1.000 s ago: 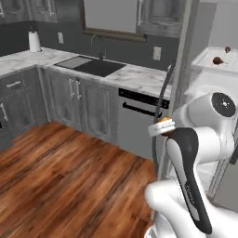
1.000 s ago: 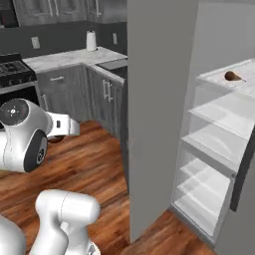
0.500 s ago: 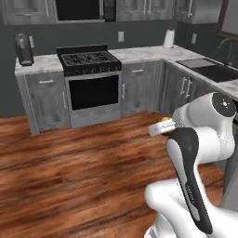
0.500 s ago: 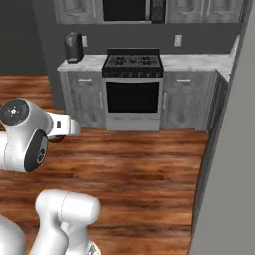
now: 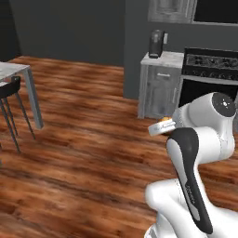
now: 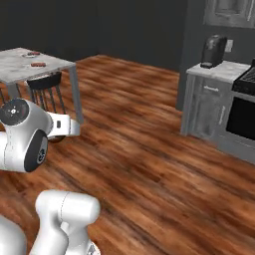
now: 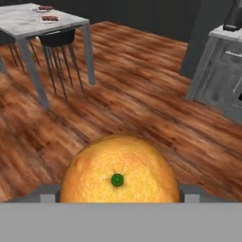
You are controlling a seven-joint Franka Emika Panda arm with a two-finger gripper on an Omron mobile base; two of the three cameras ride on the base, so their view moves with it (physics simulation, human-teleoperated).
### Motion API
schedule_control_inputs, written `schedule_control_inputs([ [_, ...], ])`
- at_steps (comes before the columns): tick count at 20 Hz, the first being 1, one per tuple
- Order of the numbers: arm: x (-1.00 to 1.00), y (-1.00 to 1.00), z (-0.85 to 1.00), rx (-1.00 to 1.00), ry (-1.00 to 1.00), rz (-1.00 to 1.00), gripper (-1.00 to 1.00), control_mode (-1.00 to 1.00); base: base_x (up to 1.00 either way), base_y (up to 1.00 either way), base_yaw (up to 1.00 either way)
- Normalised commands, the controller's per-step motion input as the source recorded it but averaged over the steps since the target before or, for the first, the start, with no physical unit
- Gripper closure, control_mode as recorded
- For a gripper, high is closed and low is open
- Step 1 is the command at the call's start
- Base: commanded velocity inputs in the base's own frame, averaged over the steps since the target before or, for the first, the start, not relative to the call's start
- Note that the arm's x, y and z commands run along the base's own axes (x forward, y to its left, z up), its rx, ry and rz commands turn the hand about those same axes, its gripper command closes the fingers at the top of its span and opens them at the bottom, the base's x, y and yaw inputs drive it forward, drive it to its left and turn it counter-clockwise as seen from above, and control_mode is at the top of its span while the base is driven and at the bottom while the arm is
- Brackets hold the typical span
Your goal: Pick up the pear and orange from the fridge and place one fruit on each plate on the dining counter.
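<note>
While apparently level, claw [image 7: 118, 198] round orange [image 7: 119, 171]

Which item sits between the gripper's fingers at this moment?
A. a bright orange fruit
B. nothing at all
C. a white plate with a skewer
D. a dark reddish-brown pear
A: in the hand view the orange bulges up between the two fingertips of the gripper, with the dining counter far beyond it.
</note>
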Motion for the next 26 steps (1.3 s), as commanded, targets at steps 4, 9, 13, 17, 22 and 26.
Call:
schedule_control_inputs([
  [4,0.0,0.0,0.0,0.0,0.0,0.0,1.0,1.0,-0.04,0.0,0.93],
  [9,0.0,0.0,0.0,0.0,0.0,0.0,1.0,1.0,0.67,0.03,0.33],
  [13,0.0,0.0,0.0,0.0,0.0,0.0,1.0,1.0,0.93,0.04,0.07],
  [17,0.0,0.0,0.0,0.0,0.0,0.0,1.0,1.0,0.94,0.0,0.0],
  [22,0.0,0.0,0.0,0.0,0.0,0.0,1.0,1.0,0.94,0.0,0.0],
  [26,0.0,0.0,0.0,0.0,0.0,0.0,1.0,1.0,0.94,0.0,0.0],
])
